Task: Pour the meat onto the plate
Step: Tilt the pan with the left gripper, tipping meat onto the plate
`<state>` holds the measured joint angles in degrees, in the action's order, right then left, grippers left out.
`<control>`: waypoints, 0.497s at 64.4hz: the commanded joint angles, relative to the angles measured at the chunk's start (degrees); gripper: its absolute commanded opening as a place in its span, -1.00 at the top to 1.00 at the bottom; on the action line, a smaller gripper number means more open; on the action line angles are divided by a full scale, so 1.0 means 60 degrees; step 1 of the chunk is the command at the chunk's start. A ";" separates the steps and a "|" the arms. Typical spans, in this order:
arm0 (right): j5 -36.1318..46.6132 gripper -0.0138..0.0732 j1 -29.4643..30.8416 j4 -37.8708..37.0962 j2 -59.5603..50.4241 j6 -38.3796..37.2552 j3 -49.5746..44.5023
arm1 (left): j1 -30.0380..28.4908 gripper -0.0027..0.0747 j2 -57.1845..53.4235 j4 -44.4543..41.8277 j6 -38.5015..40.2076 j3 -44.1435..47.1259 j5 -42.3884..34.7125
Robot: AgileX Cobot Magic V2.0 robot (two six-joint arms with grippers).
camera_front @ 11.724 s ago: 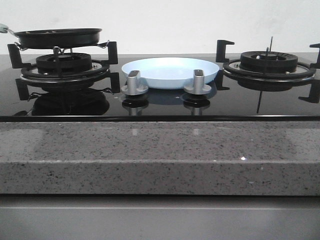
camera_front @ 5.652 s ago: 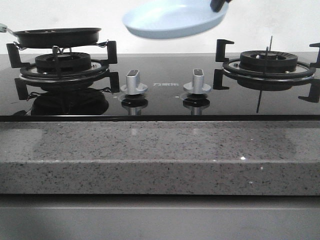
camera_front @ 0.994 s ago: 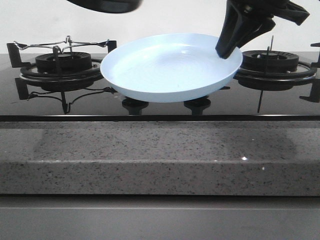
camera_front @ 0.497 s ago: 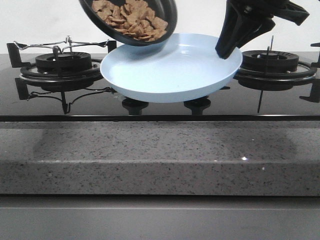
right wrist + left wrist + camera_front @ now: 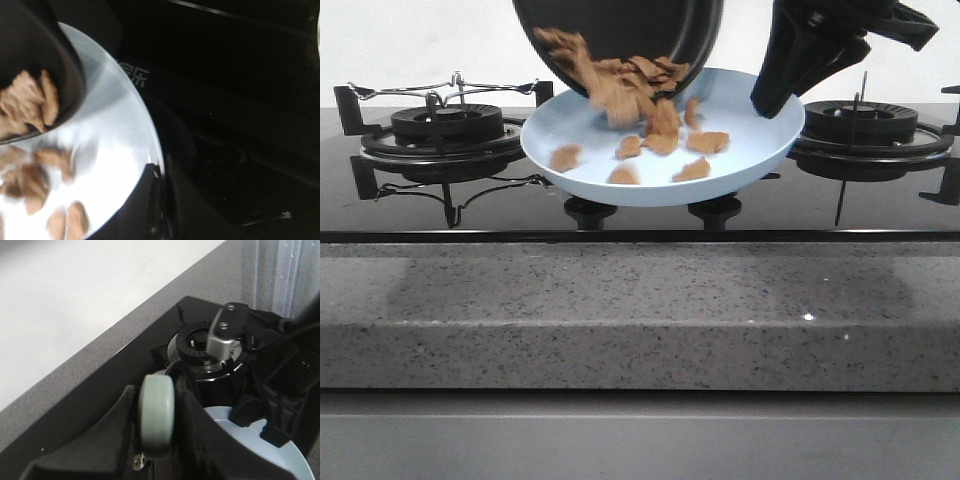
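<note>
A black glass stove top sits in a grey speckled stone counter. On the left is a burner with a thin wire stand over it. On the right is a second burner with black pot supports. Behind stands a white wall. A black frying pan is tilted steeply above the middle.

Speckled grey stone countertop carrying a glossy black glass cooktop; on the cooktop, a left burner and a right burner, each ringed by a black pan support, well apart from one another
</note>
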<state>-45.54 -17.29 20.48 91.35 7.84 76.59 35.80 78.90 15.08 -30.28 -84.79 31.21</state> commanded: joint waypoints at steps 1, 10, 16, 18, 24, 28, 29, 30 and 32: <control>0.0372 0.82 0.0024 0.0248 -0.0411 0.0063 0.0255 | 0.0402 0.98 -0.0443 -0.0612 0.0173 -0.0366 -0.1103; 0.0372 0.82 0.0024 0.0248 -0.0411 0.0063 0.0255 | 0.0825 0.98 -0.0443 -0.2313 0.1196 -0.0366 -0.1103; 0.0372 0.82 0.0024 0.0248 -0.0411 0.0063 0.0255 | 0.1116 0.98 -0.0443 -0.3632 0.2050 -0.0366 -0.1103; 0.0372 0.82 0.0024 0.0248 -0.0411 0.0063 0.0255 | 0.1252 0.98 -0.0461 -0.4068 0.2331 -0.0366 -0.1103; 0.0372 0.82 0.0024 0.0248 -0.0411 0.0063 0.0255 | 0.1642 0.98 -0.0481 -0.5026 0.2846 -0.0366 -0.1085; 0.0372 0.82 0.0024 0.0248 -0.0411 0.0063 0.0255 | 0.1926 0.98 -0.0526 -0.5549 0.3120 -0.0366 -0.1070; 0.0372 0.82 0.0024 0.0248 -0.0411 0.0063 0.0255 | 0.1988 0.98 -0.0549 -0.5647 0.3190 -0.0366 -0.1062; 0.0372 0.82 0.0024 0.0248 -0.0411 0.0063 0.0255 | 0.2046 0.98 -0.0544 -0.5737 0.3237 -0.0366 -0.1041; 0.0372 0.82 0.0024 0.0248 -0.0411 0.0063 0.0255 | 0.2162 0.98 -0.0565 -0.5907 0.3345 -0.0366 -0.1019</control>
<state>-45.54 -17.29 20.48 91.35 7.84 76.59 46.75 78.33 -16.00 -13.08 -84.79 30.87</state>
